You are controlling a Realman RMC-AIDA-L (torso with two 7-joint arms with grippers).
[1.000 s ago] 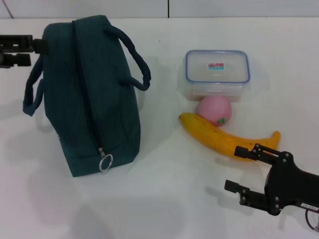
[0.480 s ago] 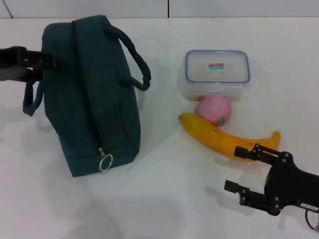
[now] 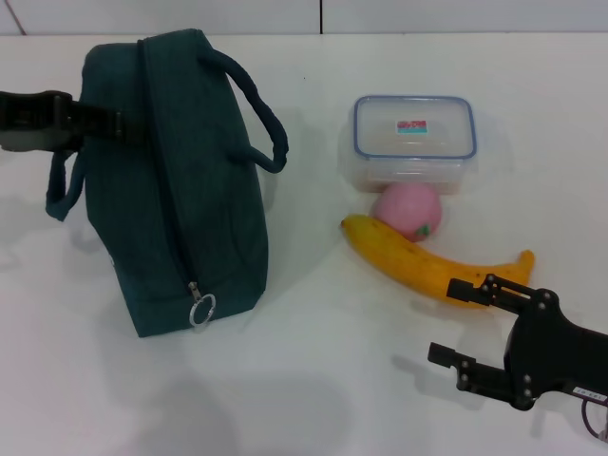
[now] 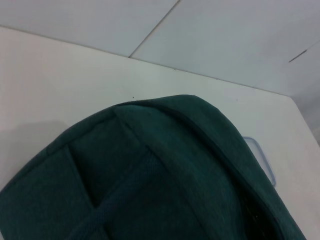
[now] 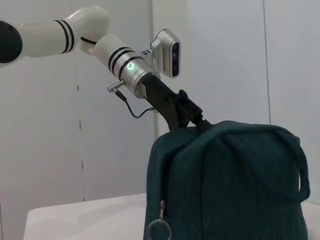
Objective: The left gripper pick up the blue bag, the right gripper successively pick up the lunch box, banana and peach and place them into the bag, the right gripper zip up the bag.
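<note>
The dark blue bag [image 3: 176, 180] stands upright on the white table [image 3: 313, 380] at the left, zipper closed, with a ring pull [image 3: 201, 310] at its near end. My left gripper [image 3: 106, 123] reaches in from the left and sits at the bag's top by the left handle; the right wrist view shows it there too [image 5: 192, 117]. The bag fills the lower part of the left wrist view [image 4: 150, 175]. The clear lunch box [image 3: 413, 141] with a blue-rimmed lid, the pink peach [image 3: 408, 211] and the banana [image 3: 427, 266] lie to the right. My right gripper [image 3: 454, 323] is open and empty, near the banana's stem end.
The bag's two loop handles [image 3: 256, 109] stick out to either side. The peach touches both the lunch box and the banana. The table's back edge meets a pale wall [image 3: 380, 14].
My left gripper has moved right, from beside the bag's left handle to over the bag's top edge. The right arm and the food items have not moved.
</note>
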